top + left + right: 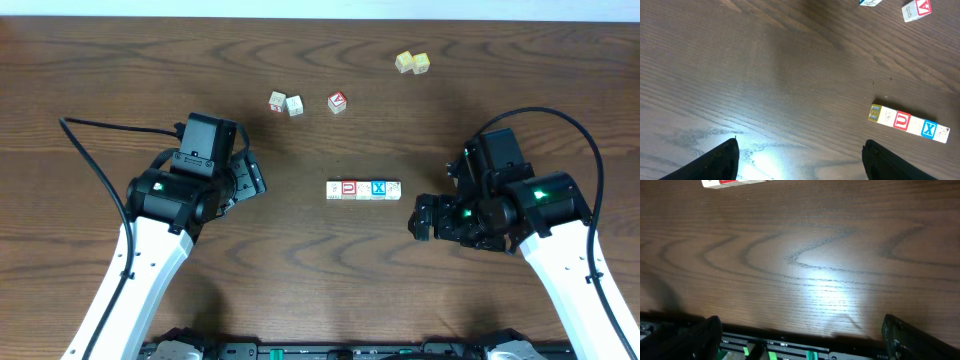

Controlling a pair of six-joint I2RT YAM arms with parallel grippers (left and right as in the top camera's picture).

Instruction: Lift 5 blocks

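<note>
A dark brown wood-grain bench [120,60] seen from above, with a black-and-white robot arm reaching in from each near corner. Five tiny printed cubes, the blocks [363,189], lie touching in a straight row near the middle of the bench, running left to right. Their faces are mostly cream; one carries a red letter, one a blue X, and the left wrist view shows a yellow face at the end nearest that arm.

The left gripper [250,178] hangs well to the left of the row with its jaws wide apart, holding nothing. The right gripper [425,217] sits just right of the row and a little toward the near edge, also spread wide and empty.

Lifting the row whole probably means pressing it from both ends. Each arm would need to come down to block height, line up with the row's long axis, and push inward evenly. Uneven pressure could buckle the row at a joint. Other loose cubes toward the far edge should be left alone.
</note>
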